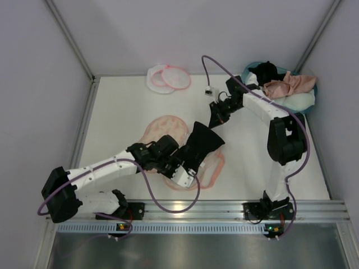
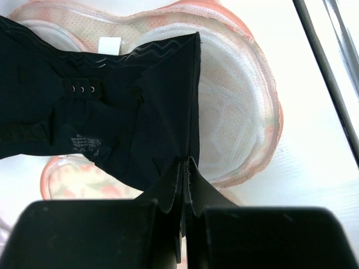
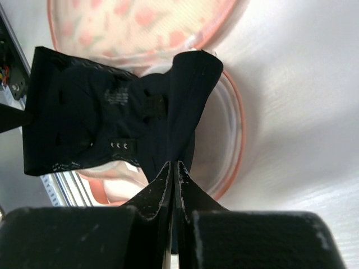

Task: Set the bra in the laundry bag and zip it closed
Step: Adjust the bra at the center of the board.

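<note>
Left wrist view: the left gripper (image 2: 184,168) was closed to a slit and pinched a fold at the edge of a black garment (image 2: 112,106). The garment hung spread over the open mesh laundry bag. So thin a pinch would probably slip if the arms drew apart. A strip of bare table (image 2: 303,190) lay beside the laundry bag, and the frame rail (image 2: 339,50) ran just past it, leaving little room on that side.

Right wrist view: the right gripper (image 3: 171,171) was likewise closed tight on the opposite fold of the same garment, above the rim of the laundry bag. A row of eyelets showed on the bra band.

Top external view: the garment was stretched between both grippers directly over the laundry bag. The bra was this black garment; the teal basket (image 1: 307,103), well beyond the laundry bag toward the far right corner, held other laundry. Another item lay on the far side of the laundry bag, its two discs overlapping.

Judged risks:
- The item held was the black bra.
- Both grippers were occupied with the bra, so neither was free to hold the laundry bag.
- Slack cloth could snag on the laundry bag's trim.

Open table lay between the laundry bag and the far discs. Enclosure walls bounded the left, far and right sides.
</note>
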{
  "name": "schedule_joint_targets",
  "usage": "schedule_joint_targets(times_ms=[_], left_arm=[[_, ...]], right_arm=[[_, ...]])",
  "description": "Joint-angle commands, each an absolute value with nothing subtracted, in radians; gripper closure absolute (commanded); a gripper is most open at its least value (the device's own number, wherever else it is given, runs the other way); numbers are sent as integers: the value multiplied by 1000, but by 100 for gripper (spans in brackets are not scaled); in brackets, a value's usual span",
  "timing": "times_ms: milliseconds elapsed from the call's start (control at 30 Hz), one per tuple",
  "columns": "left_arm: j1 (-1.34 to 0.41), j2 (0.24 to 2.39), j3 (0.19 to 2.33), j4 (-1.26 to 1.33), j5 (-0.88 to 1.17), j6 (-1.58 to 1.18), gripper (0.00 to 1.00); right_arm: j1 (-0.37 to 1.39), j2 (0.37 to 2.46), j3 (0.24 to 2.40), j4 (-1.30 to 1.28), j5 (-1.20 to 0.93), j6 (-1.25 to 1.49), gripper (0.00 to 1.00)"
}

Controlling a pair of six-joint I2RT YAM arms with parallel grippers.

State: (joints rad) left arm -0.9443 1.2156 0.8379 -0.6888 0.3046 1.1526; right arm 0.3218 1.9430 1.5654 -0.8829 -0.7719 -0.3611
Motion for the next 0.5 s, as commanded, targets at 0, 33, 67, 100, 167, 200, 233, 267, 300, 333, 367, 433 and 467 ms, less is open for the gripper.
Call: schedule_joint_targets(times_ms=[0, 33, 67, 100, 167, 200, 233, 267, 300, 333, 367, 433, 467], left_arm=[[-950, 1177, 890, -744, 350, 1126, 100], [-950, 1175, 894, -758, 353, 1112, 100], [-950, 1172, 900, -759, 356, 1106, 100], [-950, 1163, 902, -761, 362, 1103, 100], [-953, 1157, 904, -764, 359, 1098, 100], [-954, 1152, 902, -768, 357, 1097, 100], [-957, 1151, 902, -772, 351, 1100, 100], [-959, 1150, 902, -778, 350, 1101, 100], [-959, 1149, 903, -788, 350, 1101, 100], [-959, 1146, 902, -795, 351, 1103, 100], [-959, 1143, 900, -798, 354, 1103, 100], [-960, 1129, 893, -807, 359, 1108, 100], [-960, 1126, 890, -808, 357, 1112, 100]], right_arm=[[367, 1873, 1617, -884, -795, -348, 100], [373, 1871, 1617, -885, -795, -347, 100], [377, 1870, 1615, -888, -795, -345, 100], [388, 1868, 1615, -888, -795, -344, 100], [399, 1870, 1612, -885, -792, -342, 100], [406, 1871, 1612, -882, -790, -342, 100], [411, 1871, 1612, -882, -788, -338, 100], [414, 1873, 1612, -881, -788, -336, 100], [417, 1871, 1614, -881, -788, -336, 100], [422, 1871, 1615, -879, -790, -331, 100], [423, 1873, 1618, -877, -790, -330, 100], [426, 1875, 1623, -879, -792, -324, 100], [428, 1875, 1624, -877, -792, -321, 100]])
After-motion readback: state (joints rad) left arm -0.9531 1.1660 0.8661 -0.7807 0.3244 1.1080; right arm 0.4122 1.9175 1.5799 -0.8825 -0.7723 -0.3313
